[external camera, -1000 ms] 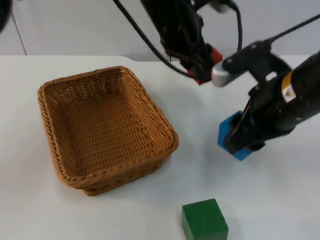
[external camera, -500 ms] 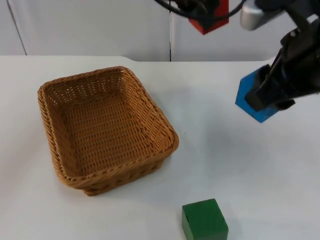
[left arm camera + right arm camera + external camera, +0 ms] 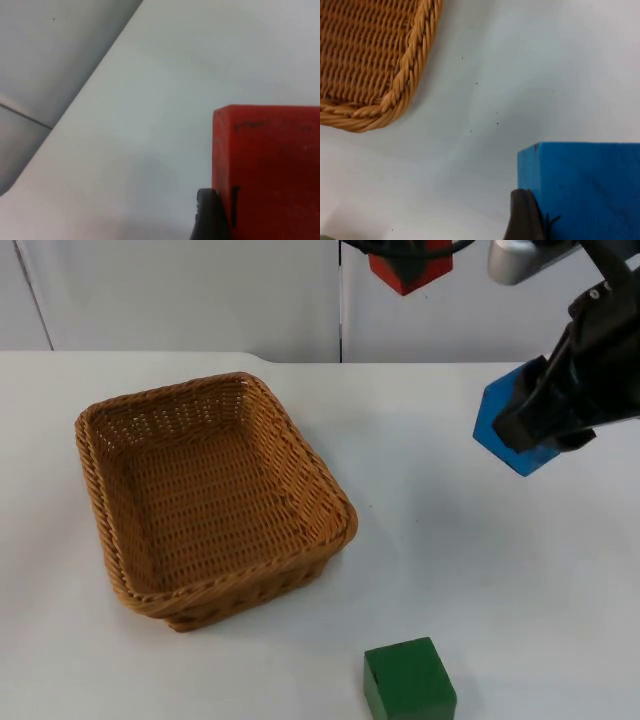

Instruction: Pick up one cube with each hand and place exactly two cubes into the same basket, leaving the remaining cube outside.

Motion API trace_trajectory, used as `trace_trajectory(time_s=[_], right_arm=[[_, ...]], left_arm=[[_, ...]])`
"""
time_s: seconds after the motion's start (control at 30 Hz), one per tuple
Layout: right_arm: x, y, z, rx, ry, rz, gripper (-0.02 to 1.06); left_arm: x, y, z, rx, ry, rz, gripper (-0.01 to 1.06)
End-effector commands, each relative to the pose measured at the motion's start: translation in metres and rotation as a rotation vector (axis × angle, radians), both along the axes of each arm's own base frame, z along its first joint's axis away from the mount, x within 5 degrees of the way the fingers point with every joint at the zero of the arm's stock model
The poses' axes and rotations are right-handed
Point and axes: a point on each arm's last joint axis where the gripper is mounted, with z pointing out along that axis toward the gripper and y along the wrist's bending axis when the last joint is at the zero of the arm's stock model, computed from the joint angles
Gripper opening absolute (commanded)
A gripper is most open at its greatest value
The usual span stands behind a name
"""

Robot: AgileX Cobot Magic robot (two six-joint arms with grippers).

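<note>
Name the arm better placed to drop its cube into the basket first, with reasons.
Probably the right. Its gripper holds the blue cube lower, to the right of the basket; the left gripper holds the red cube high beyond it.

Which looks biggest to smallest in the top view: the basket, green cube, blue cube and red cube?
1. basket
2. green cube, cut off by the picture's edge
3. blue cube, partly hidden by the right gripper
4. red cube, cut off too

The cubes may really match in size.
</note>
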Motion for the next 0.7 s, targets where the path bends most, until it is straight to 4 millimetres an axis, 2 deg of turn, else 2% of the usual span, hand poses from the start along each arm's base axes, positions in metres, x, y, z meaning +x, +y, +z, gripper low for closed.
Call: trace_trajectory(time_s=[0.0,0.23,0.47,0.6,0.67], right_arm=[[0.0,0.0,0.005,0.004,-0.023,0.011,0.0],[-0.001,0.006,0.007,0.024,-0.049,0.04,0.0],[0.0,0.031,0.0,0.014,-0.043,0.113,0.0],[0.004,0.057,-0.002,0.011,-0.046,0.164,0.0],[0.004,0.064,-0.001,0.009,-0.05,0.181,0.0]], left_arm=[[0.0,0.007,0.012,-0.025,-0.009,0.026,0.0],[0.011,0.026,0.012,-0.033,0.001,0.092,0.0],[0.023,0.059,0.009,-0.023,0.048,0.168,0.0],[0.03,0.084,0.008,-0.021,0.087,0.235,0.0],[0.032,0.089,0.008,-0.023,0.093,0.252,0.0]])
